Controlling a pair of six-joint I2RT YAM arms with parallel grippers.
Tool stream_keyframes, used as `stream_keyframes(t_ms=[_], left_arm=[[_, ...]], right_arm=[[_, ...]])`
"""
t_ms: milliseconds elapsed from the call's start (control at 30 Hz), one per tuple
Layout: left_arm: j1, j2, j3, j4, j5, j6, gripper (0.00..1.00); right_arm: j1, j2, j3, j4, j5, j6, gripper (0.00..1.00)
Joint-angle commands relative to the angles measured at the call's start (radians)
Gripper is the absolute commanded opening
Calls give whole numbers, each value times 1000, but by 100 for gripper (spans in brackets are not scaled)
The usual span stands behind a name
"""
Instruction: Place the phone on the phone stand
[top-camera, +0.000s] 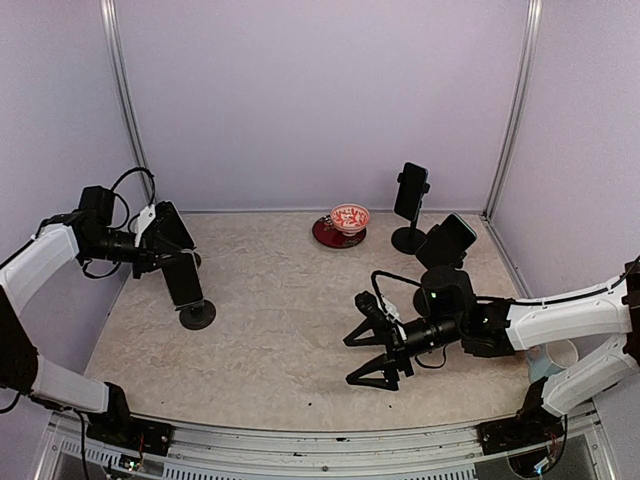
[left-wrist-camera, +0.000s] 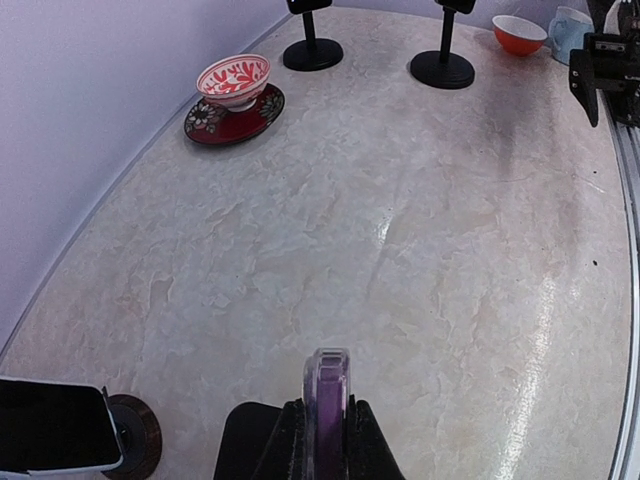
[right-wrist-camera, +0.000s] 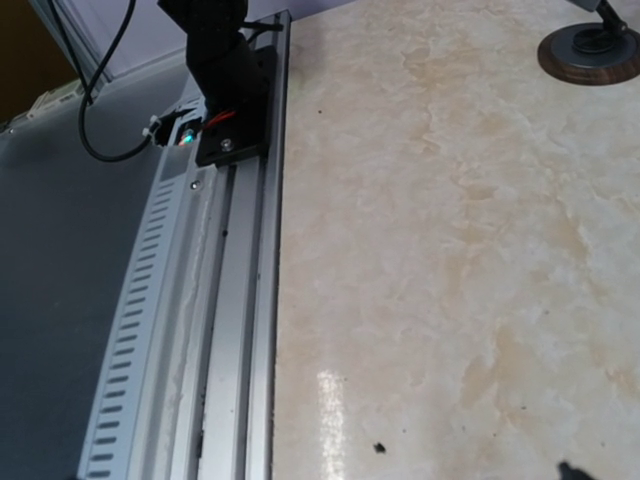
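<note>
My left gripper (left-wrist-camera: 329, 405) is shut on a phone (left-wrist-camera: 330, 372) with a purple edge and a clear case, seen edge-on above the table. In the top view this gripper (top-camera: 165, 240) hovers at the far left. Just beside it, another dark phone (top-camera: 183, 280) leans over a phone stand with a round base (top-camera: 197, 315); the left wrist view shows that phone (left-wrist-camera: 50, 435) and base (left-wrist-camera: 138, 437) at its lower left. My right gripper (top-camera: 372, 352) stands open low over the table's middle front, with nothing between its fingers.
Two more stands carrying phones (top-camera: 411, 190) (top-camera: 446, 240) rise at the back right. A patterned bowl on a red plate (top-camera: 349, 218) sits at the back centre. An orange bowl (left-wrist-camera: 519, 33) and a pale cup (left-wrist-camera: 570, 28) lie far right. The metal front rail (right-wrist-camera: 240, 330) borders the table.
</note>
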Motion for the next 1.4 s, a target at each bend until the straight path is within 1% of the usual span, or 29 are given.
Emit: stream_keyframes(t_ms=[0,367,567,767,933,1100,1200,1267,1300,1333,1367], left_arm=[[10,-10,-16,31,-5,-18,0],[20,-21,-51,79,-21,-66,0],[16,-14,-34,81,-55,-72,0],[-2,-12,-45,100,-122,-90,14],[-6,-27,-65,138,-156,-112,19],[-8,-31,-63,153,-168,-130,26],[-10,-34,-61,162,-175,-141,38],[-11,-36,-64,165,-175,-144,40],[-12,-37,-66,167,-177,-146,43],[-12,-39,-67,168,-177,-146,73],[-12,-40,-69,171,-180,-148,95]], right_arm=[[-13,7,-9,21,-9,3,100],[-13,3,-9,19,-10,3,100],[-13,-4,-11,18,-7,2,100],[-13,-1,-10,18,-7,1,100],[-13,1,-11,18,-9,1,100],[-12,3,-9,19,-10,3,100],[-13,2,-10,18,-10,3,100],[-12,3,-9,18,-10,3,100],[-13,3,-9,18,-11,2,100],[-13,2,-9,19,-12,2,100],[-12,1,-9,18,-12,3,100]])
